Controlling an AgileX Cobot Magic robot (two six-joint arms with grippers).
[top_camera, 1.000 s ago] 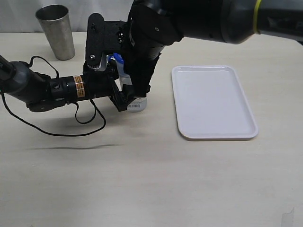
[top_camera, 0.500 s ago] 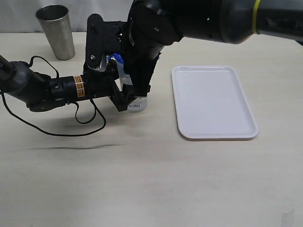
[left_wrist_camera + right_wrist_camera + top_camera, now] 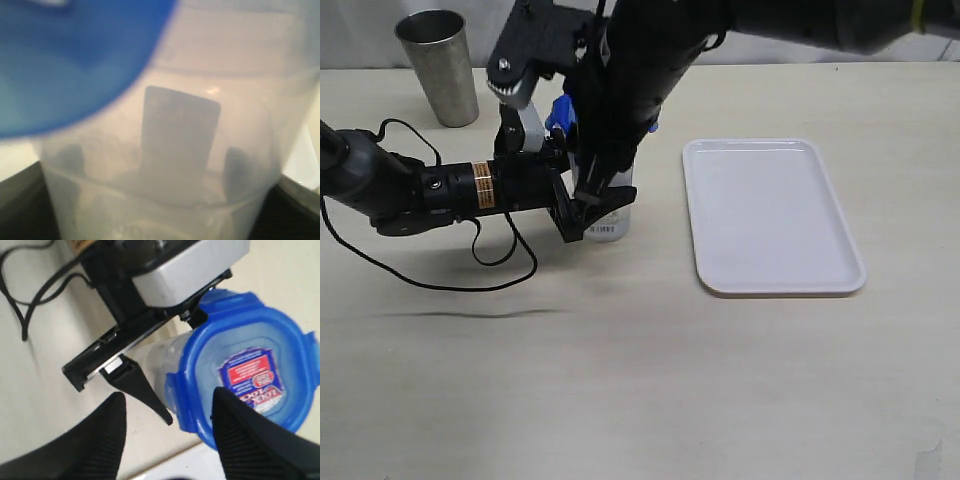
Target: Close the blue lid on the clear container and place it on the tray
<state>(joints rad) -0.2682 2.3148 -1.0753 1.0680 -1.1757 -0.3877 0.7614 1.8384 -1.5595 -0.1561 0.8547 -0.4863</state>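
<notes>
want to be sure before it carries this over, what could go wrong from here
1. The right gripper stands open over the blue lid, which sits on the clear container. Whether its tabs are snapped down is not clear. If unlatched, it may come off on the way to the tray.
2. The left gripper grips the tall container low, near its base, so it might tilt when lifted.

Clear container [image 3: 608,225] hemmed in — left gripper [image 3: 582,210] blocking 9 o'clock, right arm [image 3: 640,70] crowding overhead at 12 o'clock, bare tabletop [image 3: 640,380] open from 4 to 7 o'clock, tray [image 3: 775,215] lying low at 3 o'clock, steel cup [image 3: 438,70] well apart at 10 o'clock.
</notes>
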